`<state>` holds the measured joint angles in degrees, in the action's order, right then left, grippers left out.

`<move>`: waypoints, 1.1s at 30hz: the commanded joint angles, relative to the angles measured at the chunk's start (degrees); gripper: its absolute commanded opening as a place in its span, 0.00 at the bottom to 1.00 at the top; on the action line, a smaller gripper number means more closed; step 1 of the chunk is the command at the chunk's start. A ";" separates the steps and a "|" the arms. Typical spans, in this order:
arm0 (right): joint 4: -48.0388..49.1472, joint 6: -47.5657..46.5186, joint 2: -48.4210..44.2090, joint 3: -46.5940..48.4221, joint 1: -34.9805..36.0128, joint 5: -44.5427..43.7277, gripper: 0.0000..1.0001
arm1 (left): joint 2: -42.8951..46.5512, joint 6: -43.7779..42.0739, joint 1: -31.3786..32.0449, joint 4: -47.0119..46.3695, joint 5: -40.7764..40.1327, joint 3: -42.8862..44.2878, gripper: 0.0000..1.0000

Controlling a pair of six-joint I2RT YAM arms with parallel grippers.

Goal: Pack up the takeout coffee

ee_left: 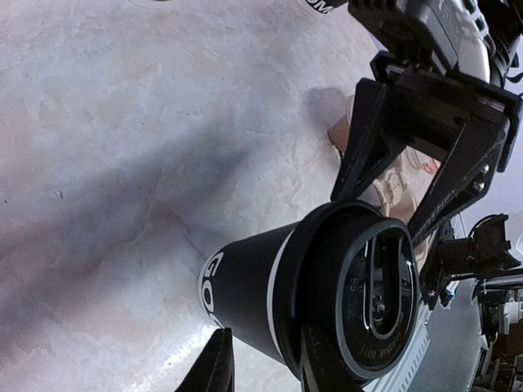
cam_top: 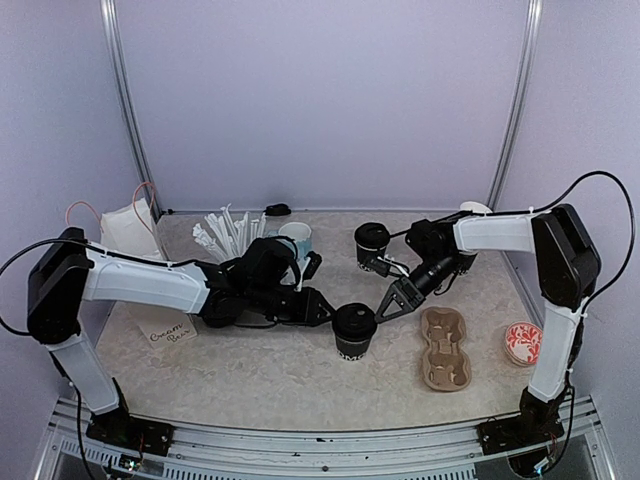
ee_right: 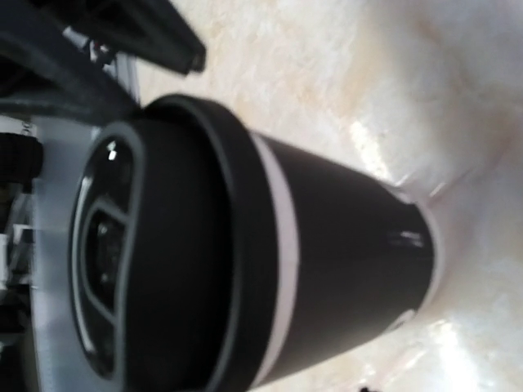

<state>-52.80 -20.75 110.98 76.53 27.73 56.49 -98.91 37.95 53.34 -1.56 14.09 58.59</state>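
Coffee cup [cam_top: 355, 332] lidded, upright | left hand [cam_top: 328, 312], right hand [cam_top: 385, 308] flank it

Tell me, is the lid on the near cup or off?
On. The lid sits over the rim of the cup, closing its mouth, in all three views.

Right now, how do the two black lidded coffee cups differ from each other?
The near cup stands front and centre, while the far cup stands farther back. The near cup sits between the left gripper and the right gripper; the far cup has no gripper at it. Both are black, upright and lidded, and both are outside the cardboard carrier.
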 commanded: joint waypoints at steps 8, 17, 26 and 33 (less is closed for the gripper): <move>0.93 -1.86 1.01 -4.50 2.25 -3.61 0.48 | -9.07 -9.52 -0.52 11.99 -7.62 6.91 0.27; 0.52 -3.87 -4.81 -5.83 1.81 -1.56 0.54 | -4.32 -11.92 -0.39 7.90 -8.36 8.69 0.37; -0.75 -4.44 -5.12 -3.49 -0.77 -1.28 0.53 | 2.56 -11.73 0.06 5.30 -8.51 7.74 0.46; -0.78 -3.68 -3.43 -1.42 -2.15 -1.26 0.49 | 4.39 -6.76 0.51 6.39 -3.53 3.61 0.46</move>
<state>-53.04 -24.40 106.69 73.38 26.57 55.20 -95.92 28.08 53.36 3.88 7.14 65.36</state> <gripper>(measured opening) 0.496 0.470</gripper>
